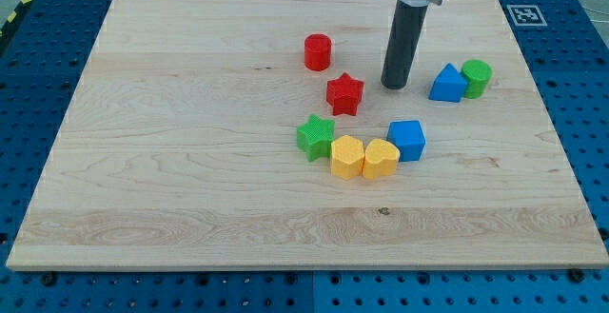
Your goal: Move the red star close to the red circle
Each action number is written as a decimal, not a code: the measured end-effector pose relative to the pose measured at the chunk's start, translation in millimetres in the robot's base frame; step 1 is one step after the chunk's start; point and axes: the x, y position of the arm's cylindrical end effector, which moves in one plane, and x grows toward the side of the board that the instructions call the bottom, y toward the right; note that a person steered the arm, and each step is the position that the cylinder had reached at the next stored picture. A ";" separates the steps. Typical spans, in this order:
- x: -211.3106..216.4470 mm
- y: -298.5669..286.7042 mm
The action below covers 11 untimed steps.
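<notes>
The red star point(344, 93) lies on the wooden board point(171, 161), a little right of centre. The red circle point(317, 51), a short cylinder, stands up and to the left of it, with a small gap between them. My tip point(394, 86) rests on the board just right of the red star, apart from it, and level with its upper half. The rod rises straight up to the arm at the view's top.
A green star point(315, 136), a yellow hexagon point(347, 156), a yellow heart point(381, 158) and a blue cube point(407, 140) form an arc below the red star. A blue triangle point(446, 83) and a green cylinder point(476, 77) sit right of my tip.
</notes>
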 end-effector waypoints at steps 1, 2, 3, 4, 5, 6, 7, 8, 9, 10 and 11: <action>24.1 0.1; 31.4 1.4; 32.6 5.0; 36.1 17.8; 38.4 -2.1; 38.1 -43.8; 36.2 -85.1; 27.7 -117.6; 18.3 -99.1; 9.7 -83.2; -13.3 -65.5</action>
